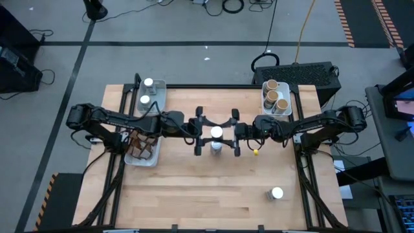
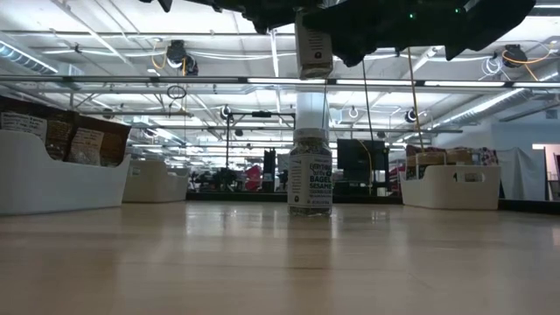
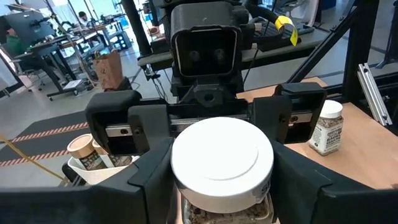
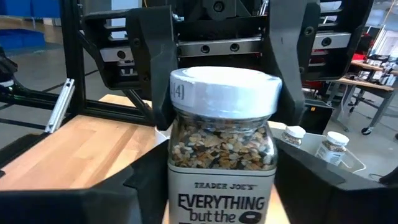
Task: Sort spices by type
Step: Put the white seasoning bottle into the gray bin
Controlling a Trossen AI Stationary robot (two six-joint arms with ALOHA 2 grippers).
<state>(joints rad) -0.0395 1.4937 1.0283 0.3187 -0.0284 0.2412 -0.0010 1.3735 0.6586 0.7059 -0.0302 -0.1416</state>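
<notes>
A white-lidded spice jar (image 1: 216,134) with a speckled seed mix is held upright in the air above the table's middle (image 2: 310,175). My left gripper (image 1: 198,133) reaches it from the table's left and my right gripper (image 1: 236,133) from the right. Both are about half open, with one finger on the jar's far side and one on its near side, the left gripper holding it. In the left wrist view the lid (image 3: 221,155) sits between my dark fingers (image 3: 143,180). In the right wrist view the jar (image 4: 222,143) fills the middle, with the other arm's fingers behind it.
A far-left tray (image 1: 160,86) holds two white-lidded jars, and a near-left tray (image 1: 152,159) holds brown packets. The far-right tray (image 1: 286,103) holds cork-topped jars. Another white-lidded jar (image 1: 277,193) stands near the right edge. A small yellow bit (image 1: 256,152) lies by my right gripper.
</notes>
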